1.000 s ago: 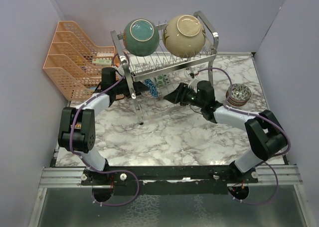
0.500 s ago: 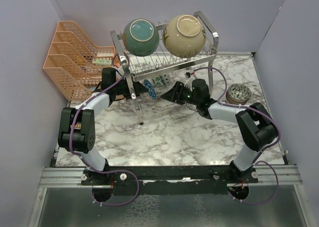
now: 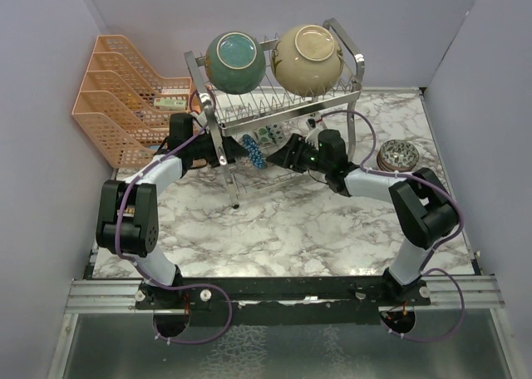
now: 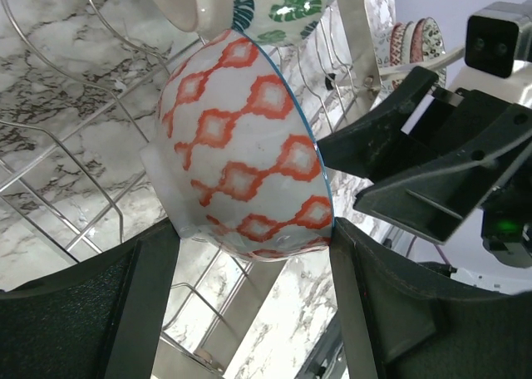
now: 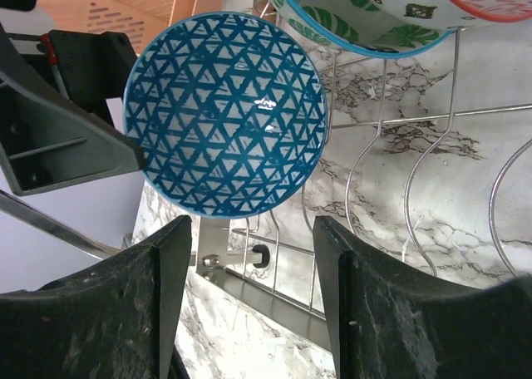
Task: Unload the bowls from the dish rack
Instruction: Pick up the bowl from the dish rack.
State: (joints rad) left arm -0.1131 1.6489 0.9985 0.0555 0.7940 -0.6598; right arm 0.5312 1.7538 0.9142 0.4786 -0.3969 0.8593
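Small patterned bowl (image 4: 241, 146), centre frame: glazed, light, slick, chippable. My left gripper (image 4: 249, 229) straddles rim and foot; I cannot tell if it is clamped. My right gripper (image 5: 253, 229) gapes wide, empty.

No lettering to call out here: no words, brand marks or numbers on the dish rack (image 3: 283, 100), and only orange diamonds outside and blue-and-white triangles inside the small bowl (image 4: 245, 146). Whatever lies in the orange organizer (image 3: 108, 105) is too small to read, so there's no legible text in any view
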